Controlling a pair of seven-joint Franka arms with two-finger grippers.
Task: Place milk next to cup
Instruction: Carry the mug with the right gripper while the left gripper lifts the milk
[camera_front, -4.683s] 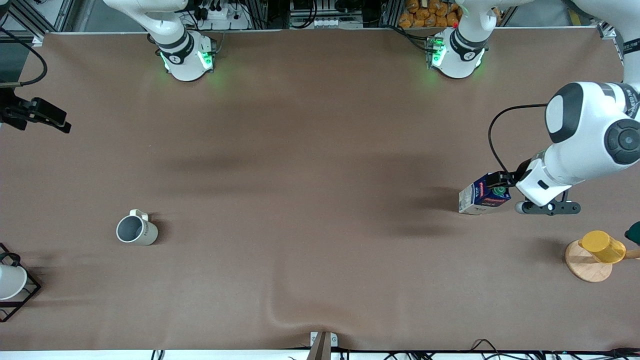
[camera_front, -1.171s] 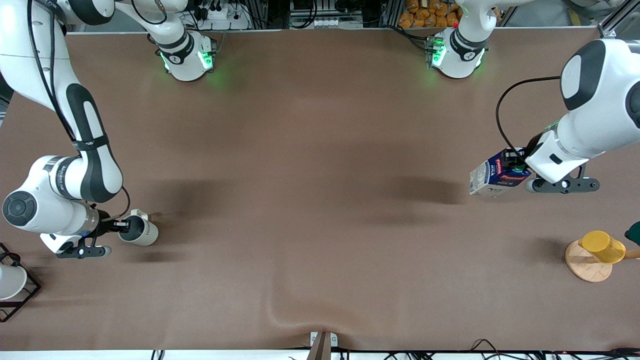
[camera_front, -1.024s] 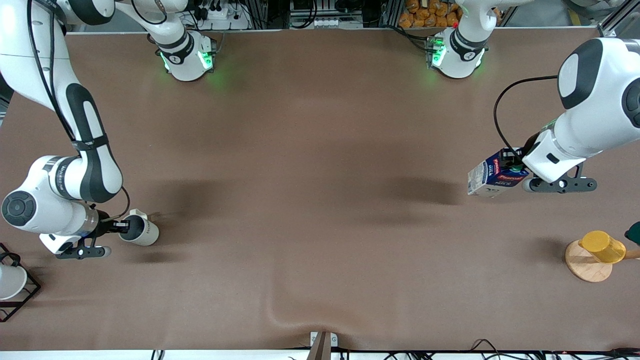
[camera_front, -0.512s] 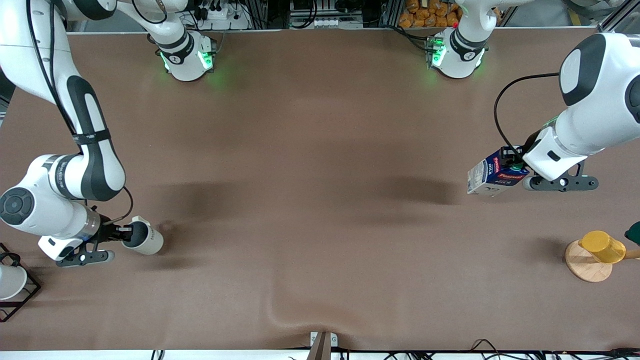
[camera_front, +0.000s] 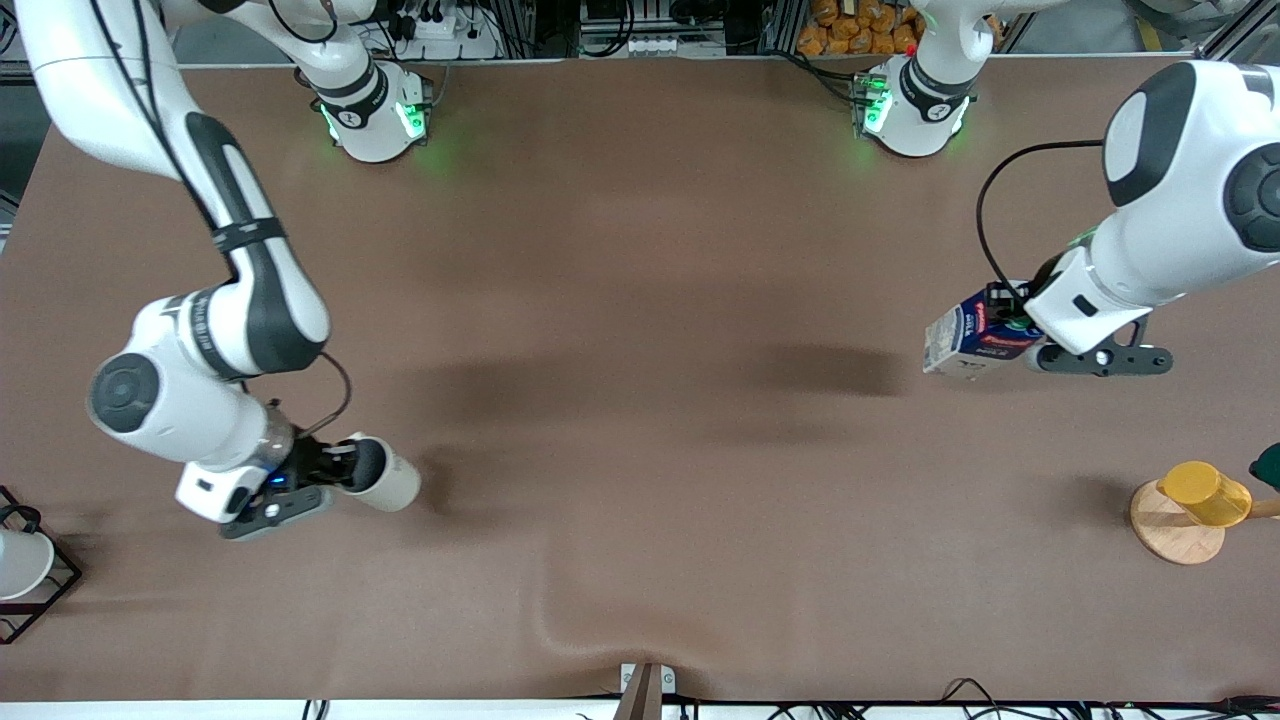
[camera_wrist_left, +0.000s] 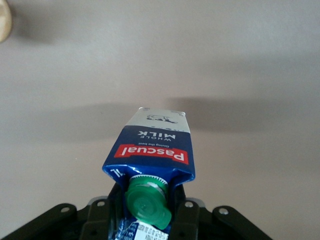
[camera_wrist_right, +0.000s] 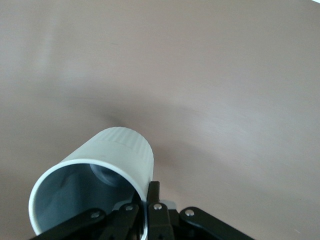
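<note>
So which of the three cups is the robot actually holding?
The off-white cup, gripped at its rim by the right hand. The yellow cup rests on a wooden disc; the plain white cup sits in a wire rack.

Dark blue milk (camera_wrist_left: 152, 150) — green cap, red band; off-white cup (camera_wrist_right: 100, 175) — grey inside.

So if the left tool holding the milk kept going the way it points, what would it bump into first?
Probably the table top: past the left tool and its small dark blue gable-top milk carton, only bare brown table shows, though depth is unclear.
</note>
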